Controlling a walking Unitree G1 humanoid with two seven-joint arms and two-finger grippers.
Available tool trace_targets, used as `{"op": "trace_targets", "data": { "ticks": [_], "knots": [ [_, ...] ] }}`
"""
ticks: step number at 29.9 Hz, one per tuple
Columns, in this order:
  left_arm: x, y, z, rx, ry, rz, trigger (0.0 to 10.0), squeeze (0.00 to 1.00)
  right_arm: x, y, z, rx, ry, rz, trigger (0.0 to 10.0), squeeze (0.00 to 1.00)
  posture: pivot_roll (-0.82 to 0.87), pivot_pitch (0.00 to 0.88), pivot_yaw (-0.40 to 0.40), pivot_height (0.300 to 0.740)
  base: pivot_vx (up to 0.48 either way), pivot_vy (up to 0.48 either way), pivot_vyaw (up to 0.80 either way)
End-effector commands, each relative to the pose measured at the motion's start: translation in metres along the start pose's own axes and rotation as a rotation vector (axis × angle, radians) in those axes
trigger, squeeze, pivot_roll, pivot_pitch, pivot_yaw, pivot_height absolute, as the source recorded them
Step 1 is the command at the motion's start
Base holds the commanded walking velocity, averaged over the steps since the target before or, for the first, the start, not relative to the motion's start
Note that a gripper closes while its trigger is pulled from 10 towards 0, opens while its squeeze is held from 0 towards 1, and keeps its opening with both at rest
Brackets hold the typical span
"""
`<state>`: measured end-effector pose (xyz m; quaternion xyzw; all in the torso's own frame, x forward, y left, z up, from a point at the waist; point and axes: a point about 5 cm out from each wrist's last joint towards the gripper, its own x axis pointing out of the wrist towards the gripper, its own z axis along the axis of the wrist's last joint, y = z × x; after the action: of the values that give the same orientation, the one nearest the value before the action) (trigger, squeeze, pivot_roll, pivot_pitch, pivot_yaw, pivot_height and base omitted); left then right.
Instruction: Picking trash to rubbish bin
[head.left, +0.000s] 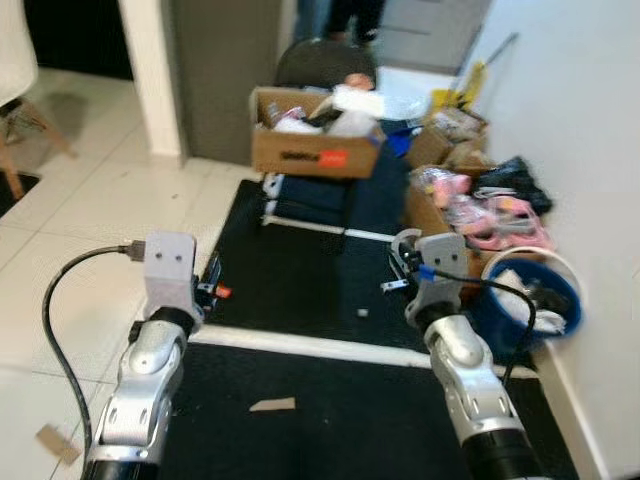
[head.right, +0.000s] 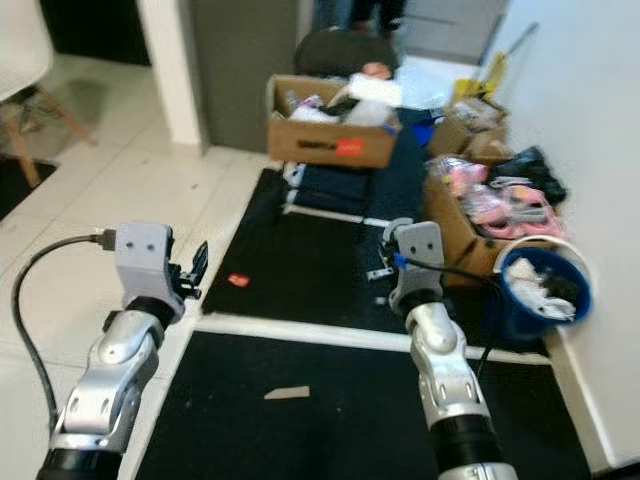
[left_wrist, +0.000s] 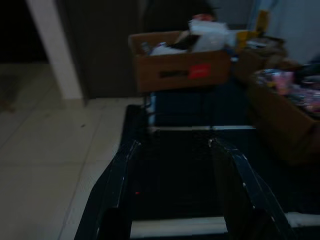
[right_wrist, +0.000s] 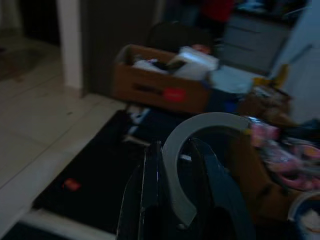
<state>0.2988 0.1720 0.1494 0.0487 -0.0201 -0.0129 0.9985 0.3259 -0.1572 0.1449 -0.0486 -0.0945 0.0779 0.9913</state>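
Now the right hand (right_wrist: 172, 187) clamps a grey curved strip (right_wrist: 200, 135) near the blue bin (head.left: 540, 300); left hand (left_wrist: 175, 190) wide.

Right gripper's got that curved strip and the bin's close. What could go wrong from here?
1. The right gripper pinches the curved strip near one end, so it may twist or slip out.
2. The blue bin sits tight against the wall and already holds trash, so the drop may miss.
3. The cable by the right arm could snag.
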Motion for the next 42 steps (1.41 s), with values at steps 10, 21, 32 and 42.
{"op": "trace_targets", "data": {
  "ticks": [10,21,32,42],
  "knots": [
    [-0.005,0.000,-0.005,-0.071,0.019,0.012,10.0,0.00,-0.003,0.004,-0.004,0.043,0.010,0.014,10.0,0.00,0.02,0.082,-0.065,0.740,0.000,0.000,-0.80],
    [-0.005,0.005,-0.007,-0.049,0.036,0.037,10.0,0.00,-0.003,0.009,-0.009,0.051,0.052,0.075,10.0,0.00,0.02,0.089,-0.061,0.740,0.000,0.000,-0.26],
    [-0.007,0.002,-0.006,-0.057,0.027,0.021,10.0,0.00,-0.003,0.013,-0.013,0.062,0.085,0.110,10.0,0.00,0.03,0.096,-0.063,0.740,0.118,0.000,0.00],
    [-0.008,-0.001,-0.005,-0.052,0.026,0.021,10.0,0.00,-0.004,0.020,-0.018,0.119,0.115,0.174,10.0,0.00,0.06,0.081,-0.069,0.740,0.358,0.000,0.00]
  ]
}}
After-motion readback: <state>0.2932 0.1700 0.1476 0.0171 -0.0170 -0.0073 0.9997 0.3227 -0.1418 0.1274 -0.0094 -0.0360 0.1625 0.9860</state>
